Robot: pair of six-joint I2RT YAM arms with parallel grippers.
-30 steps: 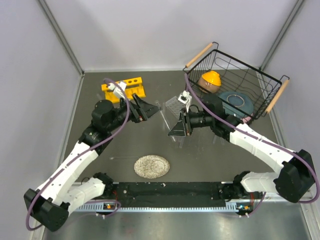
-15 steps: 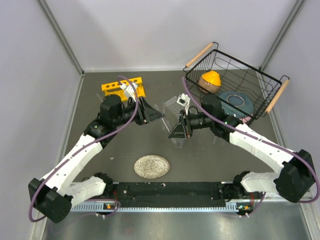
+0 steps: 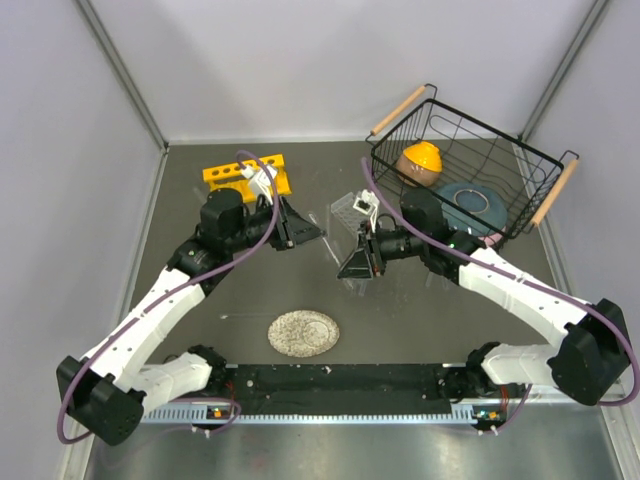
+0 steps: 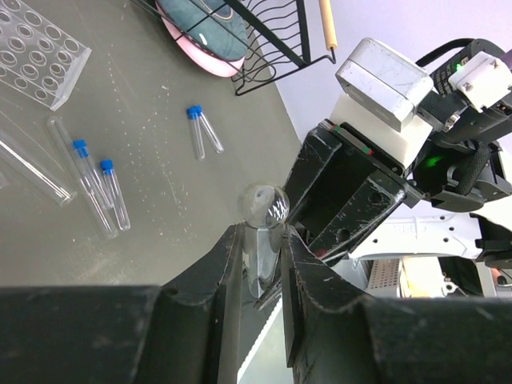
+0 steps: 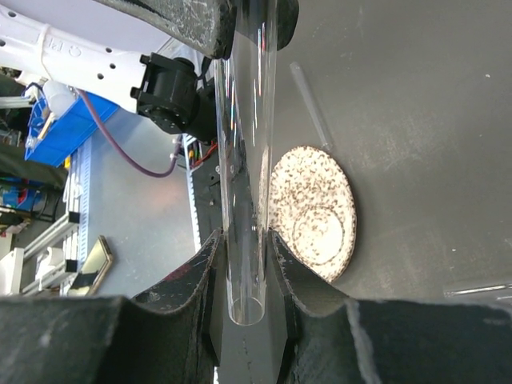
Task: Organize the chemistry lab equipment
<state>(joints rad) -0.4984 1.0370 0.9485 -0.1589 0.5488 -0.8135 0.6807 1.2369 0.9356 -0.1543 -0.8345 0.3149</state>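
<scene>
Left wrist: thin clear glass test tube [image 4: 263, 206] was pinched by left gripper [image 4: 260, 235] and right gripper [image 5: 245, 242] (blue dish [image 3: 468, 200] in black wire basket [image 3: 399, 109]).

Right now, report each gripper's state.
Left gripper: closed on the glass test tube.
Right gripper: closed on the same tube.

Top external: high, behind arm bases, looking down over whole desk [image 3: 400, 320]. Left wrist: close in, facing basket [image 4: 272, 40] side. Right wrist: close in, facing plate [image 5: 316, 208], near desk edge. Shared by both wrist views: same test tube [image 4: 262, 220], filling foreground.
</scene>
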